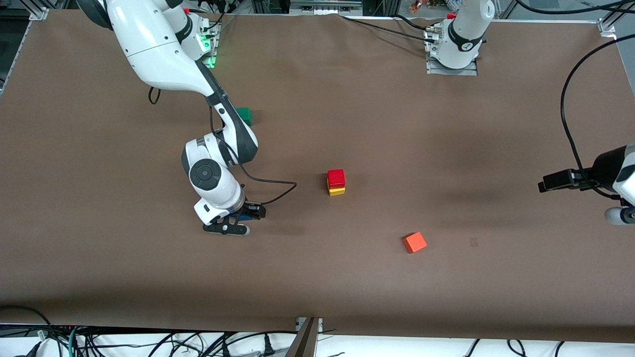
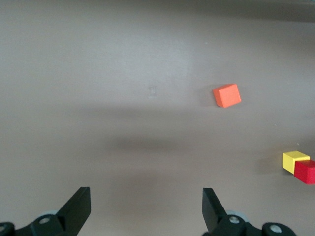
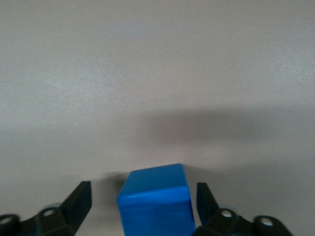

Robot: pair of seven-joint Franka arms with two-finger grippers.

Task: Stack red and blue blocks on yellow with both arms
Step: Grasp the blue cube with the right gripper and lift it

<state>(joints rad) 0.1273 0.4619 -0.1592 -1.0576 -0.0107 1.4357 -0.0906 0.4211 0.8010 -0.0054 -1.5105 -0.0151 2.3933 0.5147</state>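
Note:
The red cube (image 1: pixel 336 177) sits on the yellow cube (image 1: pixel 337 191) near the table's middle; both also show in the left wrist view, red cube (image 2: pixel 306 172) and yellow cube (image 2: pixel 294 160). The blue cube (image 3: pixel 155 201) rests on the table toward the right arm's end, a little nearer the front camera than the stack. My right gripper (image 1: pixel 234 226) is low over it, open, with one finger (image 3: pixel 81 196) on each side and a gap between each finger and the cube. My left gripper (image 2: pixel 146 194) is open and empty, held high over the left arm's end of the table.
An orange-red cube (image 1: pixel 414 242) lies nearer the front camera than the stack, toward the left arm's end; it also shows in the left wrist view (image 2: pixel 227 95). A green cube (image 1: pixel 244 116) lies partly hidden under the right arm's forearm. A black cable (image 1: pixel 268 182) hangs from the right wrist.

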